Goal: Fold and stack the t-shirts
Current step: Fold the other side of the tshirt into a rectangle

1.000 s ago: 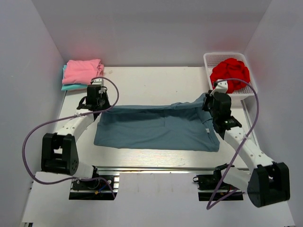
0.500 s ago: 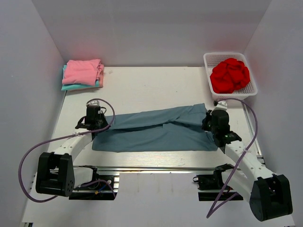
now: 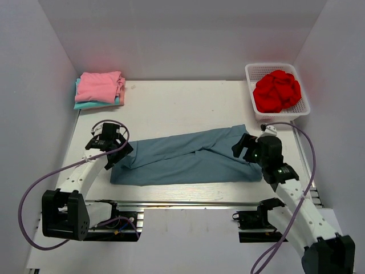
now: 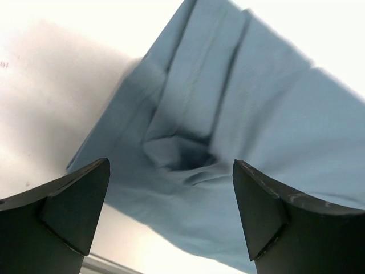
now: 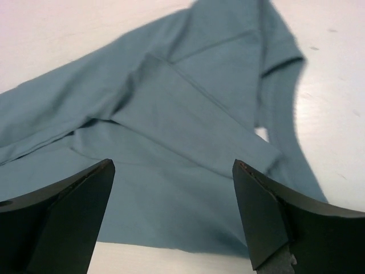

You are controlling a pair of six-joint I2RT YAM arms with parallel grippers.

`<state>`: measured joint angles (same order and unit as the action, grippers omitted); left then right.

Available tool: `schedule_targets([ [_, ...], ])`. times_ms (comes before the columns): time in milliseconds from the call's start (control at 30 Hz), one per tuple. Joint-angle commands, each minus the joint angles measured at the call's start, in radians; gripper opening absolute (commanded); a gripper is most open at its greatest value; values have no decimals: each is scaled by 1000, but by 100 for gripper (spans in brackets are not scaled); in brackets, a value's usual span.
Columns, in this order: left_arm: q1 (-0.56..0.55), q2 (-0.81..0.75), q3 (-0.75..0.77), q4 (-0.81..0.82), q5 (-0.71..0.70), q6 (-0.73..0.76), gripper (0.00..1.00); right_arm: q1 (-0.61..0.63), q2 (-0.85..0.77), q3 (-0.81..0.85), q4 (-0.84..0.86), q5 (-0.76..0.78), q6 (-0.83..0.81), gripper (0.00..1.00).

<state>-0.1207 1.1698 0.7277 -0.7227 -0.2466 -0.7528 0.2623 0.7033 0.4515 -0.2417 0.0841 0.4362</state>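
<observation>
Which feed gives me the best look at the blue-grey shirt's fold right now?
Top external: the whole blue-grey shirt lies in frame, folded into a long band. Left wrist shows only its puckered left end; right wrist only its right end with a sleeve.

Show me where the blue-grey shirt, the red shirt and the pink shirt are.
blue-grey shirt [image 3: 188,161], overhead view, middle of the spread cloth.
red shirt [image 3: 276,91], overhead view, centre of the crumpled heap.
pink shirt [image 3: 100,85], overhead view, its flat folded top.

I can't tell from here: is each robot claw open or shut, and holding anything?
Left gripper: open, holding nothing, above the blue-grey t-shirt.
Right gripper: open, holding nothing.
</observation>
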Motion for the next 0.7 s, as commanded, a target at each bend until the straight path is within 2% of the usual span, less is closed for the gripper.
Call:
schedule_targets([
  [0, 9, -6, 61, 40, -17, -14, 98, 3, 126, 71, 169, -163, -30, 90],
  [67, 9, 48, 78, 51, -17, 3, 96, 5, 209, 117, 200, -211, -34, 90],
  [133, 0, 117, 96, 60, -17, 26, 89, 6, 307, 142, 209, -228, -51, 90],
  [233, 0, 177, 116, 89, -28, 101, 84, 9, 364, 165, 228, -227, -57, 90],
  [300, 0, 220, 127, 123, 13, 142, 84, 12, 377, 162, 266, -230, -59, 90],
  [467, 0, 229, 73, 322, 186, 279, 73, 12, 455, 173, 259, -250, -67, 90],
  [567, 0, 218, 62, 358, 201, 291, 67, 12, 485, 174, 249, -245, -71, 90],
  [667, 0, 228, 62, 344, 201, 303, 67, 12, 501, 174, 243, -228, -79, 90],
])
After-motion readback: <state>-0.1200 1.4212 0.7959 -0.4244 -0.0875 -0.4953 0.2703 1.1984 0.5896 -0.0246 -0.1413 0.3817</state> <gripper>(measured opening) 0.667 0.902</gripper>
